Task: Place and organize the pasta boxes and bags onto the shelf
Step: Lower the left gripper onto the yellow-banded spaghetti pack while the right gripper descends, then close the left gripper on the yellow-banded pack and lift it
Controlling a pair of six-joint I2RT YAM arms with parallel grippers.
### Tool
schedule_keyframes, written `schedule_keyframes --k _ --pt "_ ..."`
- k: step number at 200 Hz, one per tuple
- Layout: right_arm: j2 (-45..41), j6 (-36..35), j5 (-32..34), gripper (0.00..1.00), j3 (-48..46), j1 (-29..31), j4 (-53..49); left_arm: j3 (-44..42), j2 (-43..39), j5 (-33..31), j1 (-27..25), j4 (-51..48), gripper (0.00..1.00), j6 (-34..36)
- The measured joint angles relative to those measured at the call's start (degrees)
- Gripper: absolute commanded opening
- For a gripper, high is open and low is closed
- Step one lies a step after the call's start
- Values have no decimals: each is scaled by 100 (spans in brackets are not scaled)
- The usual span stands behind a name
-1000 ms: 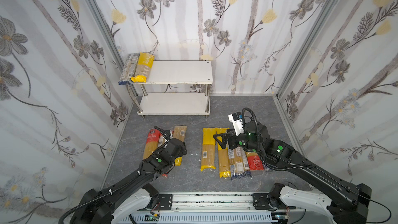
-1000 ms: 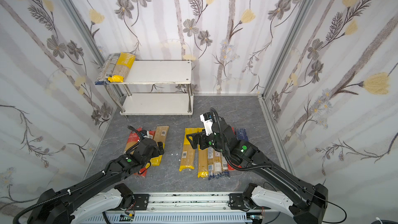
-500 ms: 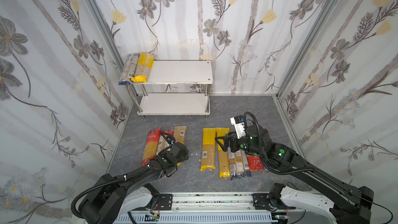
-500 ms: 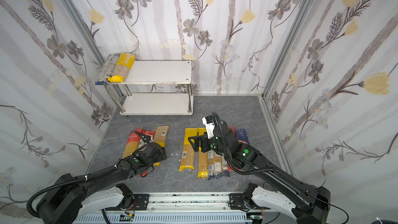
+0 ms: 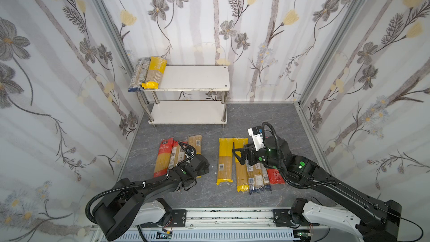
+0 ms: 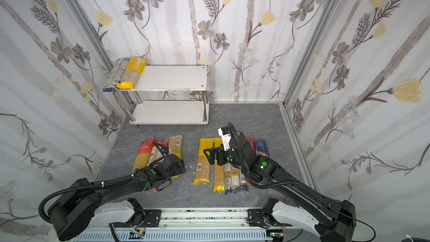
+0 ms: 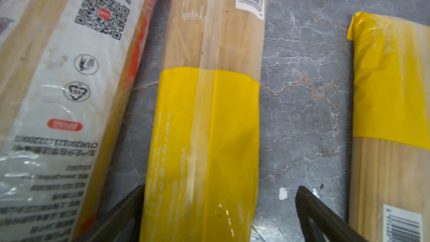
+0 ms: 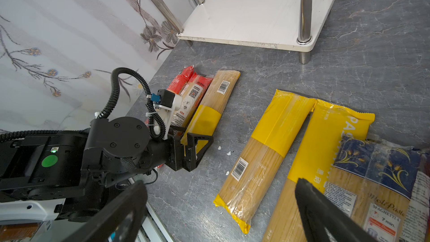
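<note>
**Desk:** Entry one, left tool?

**Me:** Left tool (image 7: 221, 187): jaws at full spread, gripping nothing. I have it low over the grey marbled bench (image 7: 302, 89), astride the near end of a clear spaghetti bag with a broad yellow band and a barcode label (image 7: 209, 117). One finger (image 7: 121, 213) sits just beside the bag's edge. The opposite one stands apart from it, with bare bench between.

**Desk:** Lie of the bag?

**Me:** Its long axis runs straight away from the tool, toward the shelf, and the jaws cross its narrow width. I judge a plain close would take it, no wrist turn needed. Neighbours: a red-ended bag with a white QR-code label (image 7: 76, 77) close on one side, and a second yellow-ended bag (image 7: 391, 89) across a gap on the other.

**Desk:** Entry two?

**Me:** Right tool (image 8: 220, 189): also wide open and empty. It hangs above the other row of packs, well apart from the banded bag, so the left arm is the nearer.

**Desk:** Destination?

**Me:** Two-tier shelf with white boards and chrome posts (image 5: 190, 112), at the back of the bench beyond the packs' far ends. Its top board holds a yellow-ended pack (image 5: 154, 73) and a dark-blue-ended pack (image 5: 139, 75) at the left end.
</note>
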Motion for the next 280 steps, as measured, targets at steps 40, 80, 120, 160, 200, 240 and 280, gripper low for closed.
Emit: schedule_keyframes --k 40,80,120,160,200,240,280 --pt "-203 -7 2 100 -109 -11 35 -72 50 -114 -149 68 100 -33" --pt "-328 -24 2 100 -256 -13 46 -101 374 -505 -446 149 100 -210" --pt "-579 -24 2 100 -452 -11 35 -157 684 -1132 -824 326 100 -461" --pt "-789 -20 63 100 -560 -11 24 -190 1102 -1825 -1268 525 95 -787" --pt "-911 -17 107 100 -575 -11 -17 -94 1545 -2330 -1488 566 49 -1097" --pt "-953 0 109 100 -595 -11 -31 -7 1711 -2457 -1528 636 38 -1268" --pt "-970 44 107 100 -614 -13 -15 -50 1624 -2417 -1526 686 15 -1276"
